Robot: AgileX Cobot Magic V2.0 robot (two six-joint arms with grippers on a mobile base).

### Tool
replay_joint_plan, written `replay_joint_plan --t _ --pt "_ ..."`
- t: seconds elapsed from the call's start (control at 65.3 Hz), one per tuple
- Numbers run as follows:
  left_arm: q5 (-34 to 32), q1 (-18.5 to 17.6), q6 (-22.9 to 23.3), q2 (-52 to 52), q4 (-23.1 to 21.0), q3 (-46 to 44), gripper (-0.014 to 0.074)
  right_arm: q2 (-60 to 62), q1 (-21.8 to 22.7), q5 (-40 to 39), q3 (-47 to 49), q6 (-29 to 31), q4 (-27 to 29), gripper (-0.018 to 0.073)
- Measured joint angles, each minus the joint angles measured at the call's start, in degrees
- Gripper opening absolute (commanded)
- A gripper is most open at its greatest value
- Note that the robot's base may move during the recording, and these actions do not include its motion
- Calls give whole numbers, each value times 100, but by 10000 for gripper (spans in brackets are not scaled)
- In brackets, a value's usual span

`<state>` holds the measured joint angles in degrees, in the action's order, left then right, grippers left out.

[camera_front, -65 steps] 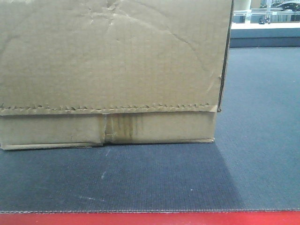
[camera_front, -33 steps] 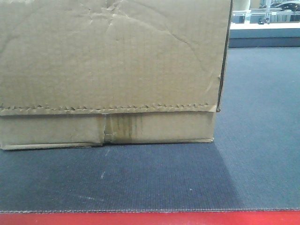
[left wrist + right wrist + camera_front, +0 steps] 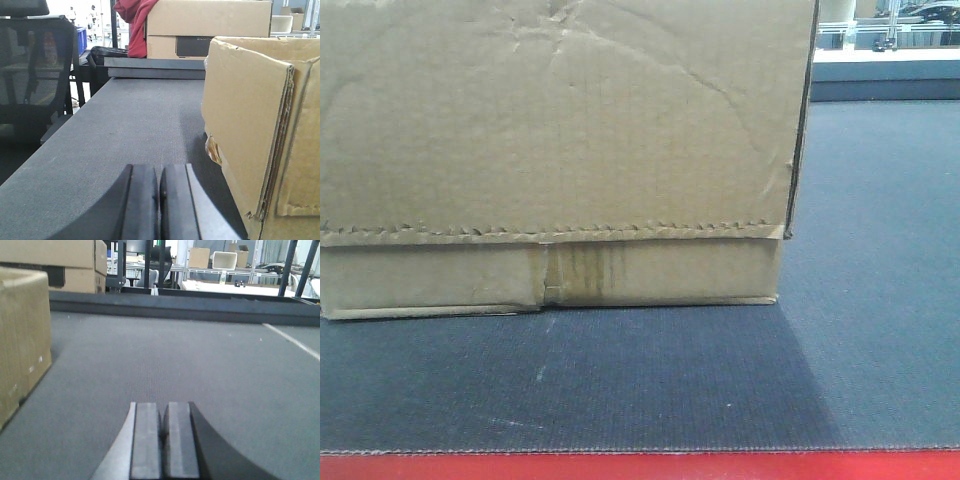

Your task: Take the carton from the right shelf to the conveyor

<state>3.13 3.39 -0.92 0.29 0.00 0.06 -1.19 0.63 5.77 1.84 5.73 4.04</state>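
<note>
The carton [image 3: 555,160] rests flat on the conveyor [image 3: 870,300], its taped bottom seam facing the front camera and its lower edge meeting the ribbed belt just behind the red front edge [image 3: 640,467]. Across the last second it has not shifted in any way that can be made out: the serrated flap, the creases and the shadow on the belt all sit where they did. That stillness suggests the box has been set down and is no longer carried.

The left gripper [image 3: 159,205] has its jaws pressed together with nothing between them; the carton lies to the right of those jaws and slightly ahead, close but with no contact visible. The right gripper [image 3: 164,440] likewise has its jaws closed on nothing, low over the belt, with the carton ahead and off to their left, apart from them.

So the box sits between the two pairs of jaws with neither holding it. Judged from this, the placing is done or all but done; what likely remains is to draw both arms clear without nudging the carton's sides
</note>
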Motion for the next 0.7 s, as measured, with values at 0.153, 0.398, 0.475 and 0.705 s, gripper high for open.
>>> replay_joint_plan --t 0.153,0.398,0.475,0.705 --pt "0 0 0 0 0 0 15 73 0 -121 -184 22 0 -69" --pt "0 0 0 0 0 0 15 73 23 -233 -186 33 0 -69" --pt "0 0 0 0 0 0 15 73 23 -233 -186 33 0 -69" --pt "0 0 0 0 0 0 15 73 23 -245 -186 33 0 -69"
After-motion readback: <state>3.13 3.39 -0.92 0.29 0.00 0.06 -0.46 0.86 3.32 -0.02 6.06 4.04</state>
